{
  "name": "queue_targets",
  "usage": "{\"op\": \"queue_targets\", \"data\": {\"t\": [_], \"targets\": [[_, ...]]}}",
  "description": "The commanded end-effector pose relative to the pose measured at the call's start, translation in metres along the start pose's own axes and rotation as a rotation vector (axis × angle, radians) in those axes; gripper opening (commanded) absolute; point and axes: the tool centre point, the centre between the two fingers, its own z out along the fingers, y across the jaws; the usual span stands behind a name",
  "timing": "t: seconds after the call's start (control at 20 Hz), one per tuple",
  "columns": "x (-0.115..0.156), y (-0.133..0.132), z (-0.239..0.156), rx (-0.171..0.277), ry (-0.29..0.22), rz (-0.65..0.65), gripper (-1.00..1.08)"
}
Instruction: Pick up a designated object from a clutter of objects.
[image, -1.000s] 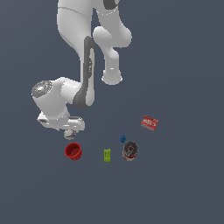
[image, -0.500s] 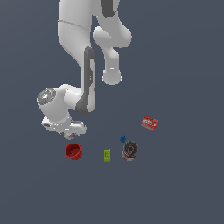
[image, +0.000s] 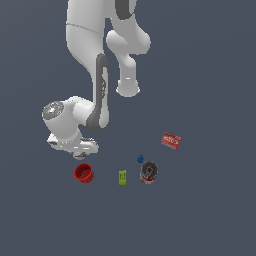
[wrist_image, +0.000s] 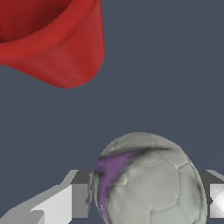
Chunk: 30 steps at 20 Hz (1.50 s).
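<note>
Claw: fingers stand apart, one on each side of the ball.
Ball: off-white, purple-seamed, between the fingers; centre it, then close gently so it cannot roll.
Red cup: just beyond; lift straight up and you avoid it.

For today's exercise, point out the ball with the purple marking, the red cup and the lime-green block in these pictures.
ball (wrist_image: 148, 181): wrist view, on its off-white panelled front.
red cup (image: 84, 173): exterior view, at its open mouth.
lime-green block (image: 122, 177): exterior view, on the middle of its face.
</note>
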Motion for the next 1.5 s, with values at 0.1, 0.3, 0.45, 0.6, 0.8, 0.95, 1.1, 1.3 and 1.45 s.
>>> {"op": "queue_targets", "data": {"t": [0.1, 0.3, 0.45, 0.6, 0.8, 0.95, 1.1, 1.3, 1.45], "targets": [[0.000, 0.000, -0.001, 0.000, 0.000, 0.000, -1.00], [-0.001, -0.003, -0.008, 0.000, 0.000, 0.000, -1.00], [-0.002, -0.007, -0.019, 0.000, 0.000, 0.000, -1.00], [-0.004, -0.013, -0.034, 0.000, 0.000, 0.000, -1.00], [-0.007, -0.024, -0.062, 0.000, 0.000, 0.000, -1.00], [-0.009, -0.034, -0.088, 0.001, 0.000, 0.000, -1.00], [-0.013, -0.045, -0.119, 0.000, 0.000, 0.001, -1.00], [-0.017, -0.061, -0.163, -0.001, 0.000, 0.001, -1.00], [-0.020, -0.074, -0.198, -0.002, 0.000, 0.001, -1.00]]}}
